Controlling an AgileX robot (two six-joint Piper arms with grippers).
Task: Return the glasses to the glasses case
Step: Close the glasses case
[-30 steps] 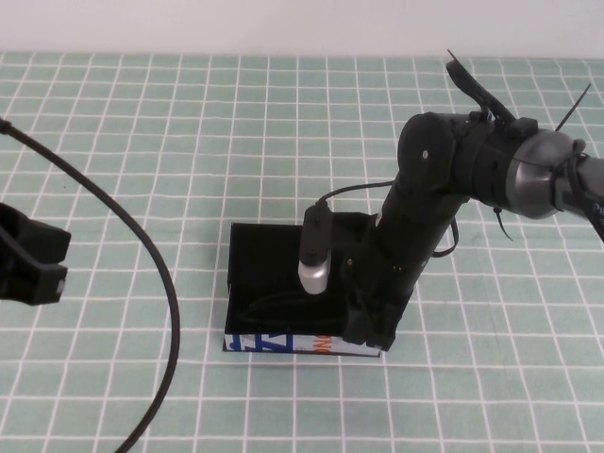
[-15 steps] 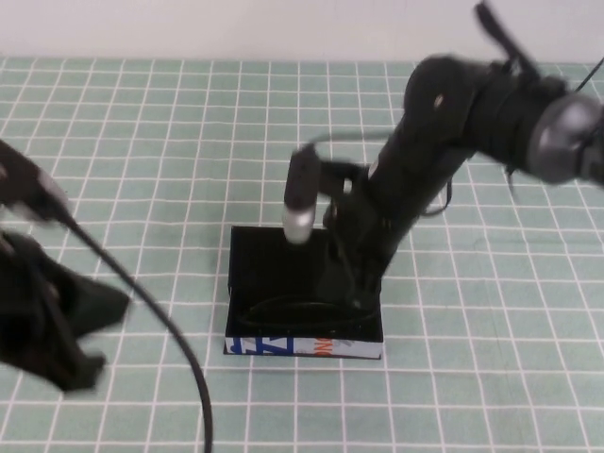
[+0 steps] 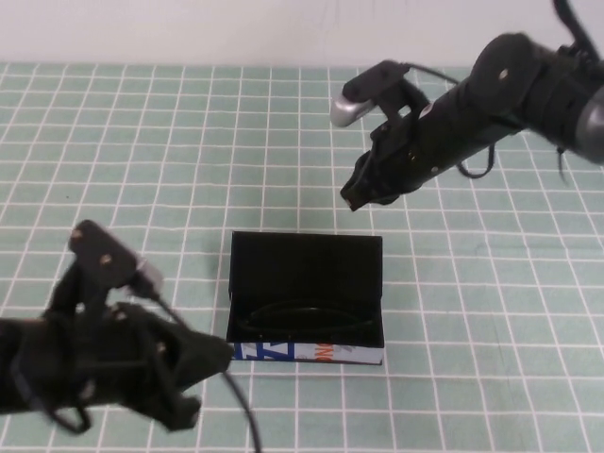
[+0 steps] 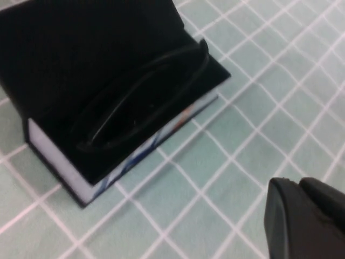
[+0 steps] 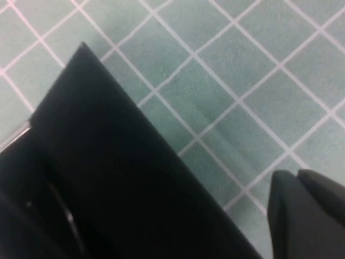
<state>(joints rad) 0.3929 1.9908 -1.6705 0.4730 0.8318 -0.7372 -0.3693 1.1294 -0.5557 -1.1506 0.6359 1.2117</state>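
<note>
Glasses [image 3: 302, 312] already sit in the open glasses case [image 3: 307, 352] — right end effector [image 3: 359, 196] pinched together, empty, above; left end effector [image 3: 203, 363] beside it, can't tell.

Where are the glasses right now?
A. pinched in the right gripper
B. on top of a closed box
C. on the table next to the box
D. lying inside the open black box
D: the glasses lie in the open glasses case, while the shut right gripper is up behind the case holding nothing and the left gripper sits by its front left corner.
</note>
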